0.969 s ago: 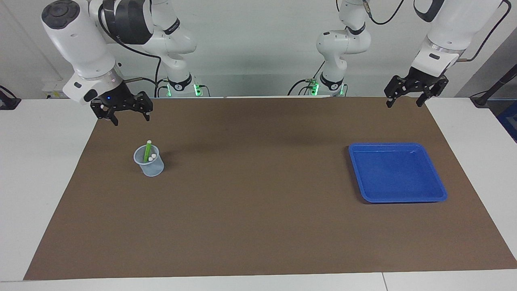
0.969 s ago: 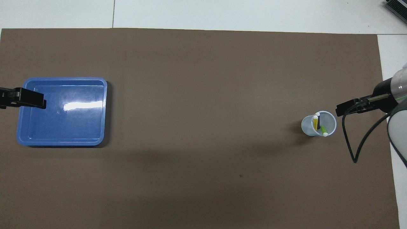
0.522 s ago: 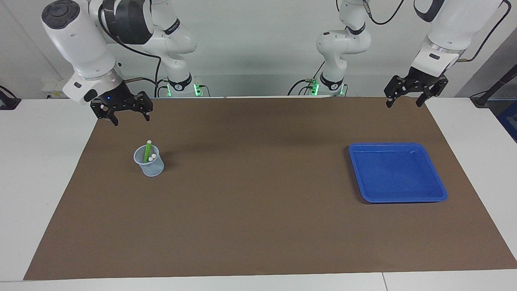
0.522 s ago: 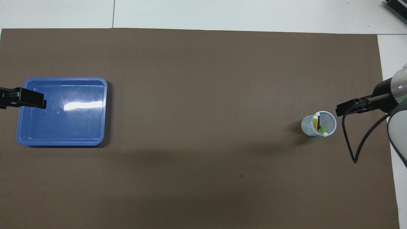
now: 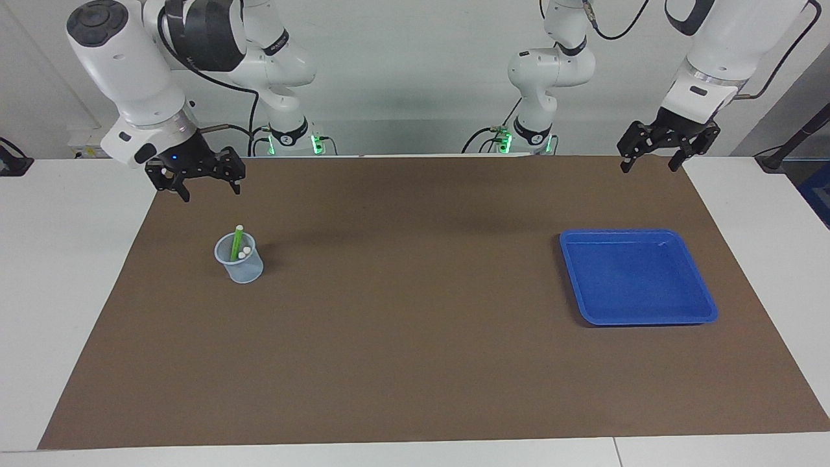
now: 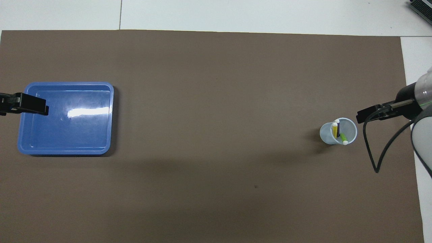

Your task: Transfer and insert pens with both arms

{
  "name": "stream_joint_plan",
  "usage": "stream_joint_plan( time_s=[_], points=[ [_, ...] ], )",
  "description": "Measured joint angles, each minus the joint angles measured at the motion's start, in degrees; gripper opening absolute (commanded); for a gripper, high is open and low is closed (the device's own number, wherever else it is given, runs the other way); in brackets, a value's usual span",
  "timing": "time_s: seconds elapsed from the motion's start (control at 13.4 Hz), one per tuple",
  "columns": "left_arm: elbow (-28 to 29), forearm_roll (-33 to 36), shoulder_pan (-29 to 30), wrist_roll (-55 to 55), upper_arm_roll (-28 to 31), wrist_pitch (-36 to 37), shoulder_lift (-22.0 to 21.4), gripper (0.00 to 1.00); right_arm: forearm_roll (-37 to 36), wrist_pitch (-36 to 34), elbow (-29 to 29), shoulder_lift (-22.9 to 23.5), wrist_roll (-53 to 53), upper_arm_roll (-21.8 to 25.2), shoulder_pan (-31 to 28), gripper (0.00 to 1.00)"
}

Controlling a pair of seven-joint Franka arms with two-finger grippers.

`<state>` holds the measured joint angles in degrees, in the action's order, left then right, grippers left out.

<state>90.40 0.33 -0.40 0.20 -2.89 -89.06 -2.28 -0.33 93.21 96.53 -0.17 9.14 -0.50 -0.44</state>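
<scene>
Three pens stand together in a translucent cup (image 5: pixel 242 270) toward the right arm's end of the mat. The green pen (image 5: pixel 237 242) leans and sticks out highest. In the overhead view the yellow pen (image 6: pixel 334 130), the purple pen (image 6: pixel 338 128) and the green pen (image 6: pixel 343 137) all show inside the cup (image 6: pixel 326 134). My right gripper (image 5: pixel 212 191) hangs open and empty over the mat, above and apart from the cup. My left gripper (image 5: pixel 649 168) hangs open and empty over the mat's edge at the left arm's end.
A blue tray (image 5: pixel 639 315) lies on the brown mat (image 5: pixel 415 337) toward the left arm's end, with nothing in it. In the overhead view a black finger (image 6: pixel 32 105) of the left gripper overlaps the tray's rim (image 6: pixel 64 151). A black cable (image 6: pixel 374 158) loops down from the right arm.
</scene>
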Motion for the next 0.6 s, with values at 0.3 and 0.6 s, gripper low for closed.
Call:
stream_joint_plan(
  time_s=[0.3, 0.6],
  points=[
    [0.0, 0.0, 0.0, 0.0, 0.0, 0.0, 0.0, 1.00, 0.0, 0.0, 0.0, 0.0, 0.0, 0.0, 0.0, 1.00],
    [0.0, 0.0, 0.0, 0.0, 0.0, 0.0, 0.0, 1.00, 0.0, 0.0, -0.1, 0.0, -0.6, -0.2, 0.0, 1.00]
  ],
)
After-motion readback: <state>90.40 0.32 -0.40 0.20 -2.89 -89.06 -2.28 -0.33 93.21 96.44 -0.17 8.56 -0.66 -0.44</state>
